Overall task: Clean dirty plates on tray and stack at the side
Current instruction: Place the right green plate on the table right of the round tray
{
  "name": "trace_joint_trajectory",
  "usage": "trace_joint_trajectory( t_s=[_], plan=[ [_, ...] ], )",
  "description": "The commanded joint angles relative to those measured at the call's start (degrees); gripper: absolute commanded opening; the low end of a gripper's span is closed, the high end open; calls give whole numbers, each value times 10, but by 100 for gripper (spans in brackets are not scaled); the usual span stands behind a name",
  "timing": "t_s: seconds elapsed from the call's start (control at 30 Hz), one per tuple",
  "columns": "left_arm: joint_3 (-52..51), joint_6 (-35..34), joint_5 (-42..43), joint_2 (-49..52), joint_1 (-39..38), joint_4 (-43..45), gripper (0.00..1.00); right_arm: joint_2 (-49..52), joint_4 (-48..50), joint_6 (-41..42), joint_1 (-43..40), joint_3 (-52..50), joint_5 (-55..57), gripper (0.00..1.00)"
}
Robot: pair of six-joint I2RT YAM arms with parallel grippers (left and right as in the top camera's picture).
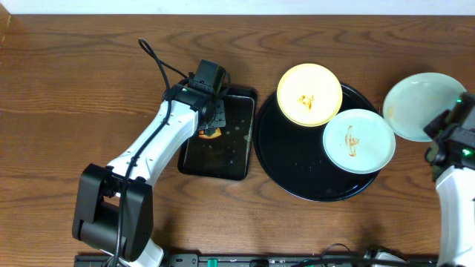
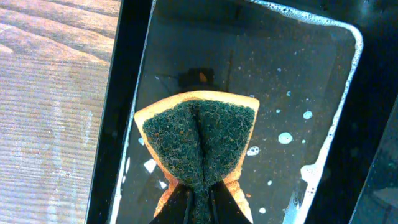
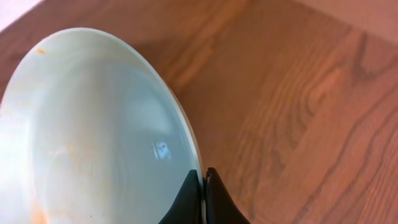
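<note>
Right gripper (image 3: pixel 202 175) pinches the rim of a faintly orange-streaked mint plate (image 3: pixel 93 137). Yellow plate (image 1: pixel 309 93) and other mint plate (image 1: pixel 358 141) sit smeared on the tray (image 1: pixel 288 162). Left gripper (image 2: pixel 199 200) squeezes a sponge (image 2: pixel 199 137).

No legible text, labels or numbers anywhere.

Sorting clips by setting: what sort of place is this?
Likely a robot dishwashing bench: wooden table, smeared plates on a round black tray, sponge gripped over a wet rectangular tray.
</note>
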Motion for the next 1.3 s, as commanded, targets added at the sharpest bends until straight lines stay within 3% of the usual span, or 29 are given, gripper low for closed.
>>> trace_joint_trajectory(
  t_s=[0.0, 0.3, 0.5, 0.53, 0.63, 0.77, 0.93, 1.13, 1.27],
  plan=[
    [-2, 3, -6, -1, 2, -3, 7, 26, 14, 31, -40, 13, -36, 1],
    [-2, 4, -6, -1, 2, -7, 8, 122, 26, 49, -99, 13, -36, 1],
    [-2, 4, -6, -1, 2, -7, 8, 153, 27, -47, -86, 13, -149, 1],
    [-2, 4, -6, -1, 2, -7, 7, 152, 26, -62, -83, 13, -166, 5],
    [-2, 4, -7, -1, 2, -7, 8, 135, 16, -100, -75, 14, -218, 37],
    [-2, 4, -7, -1, 2, -7, 7, 92, -12, -134, -73, 14, -314, 45],
    [-2, 4, -7, -1, 2, -7, 8, 56, -94, -144, -72, 13, -441, 48],
    [-2, 4, -7, -1, 2, -7, 8, 57, -197, -172, -57, -5, -410, 43],
    [-2, 4, -7, -1, 2, -7, 7, 57, -202, -169, -49, -37, -393, 42]
  ],
)
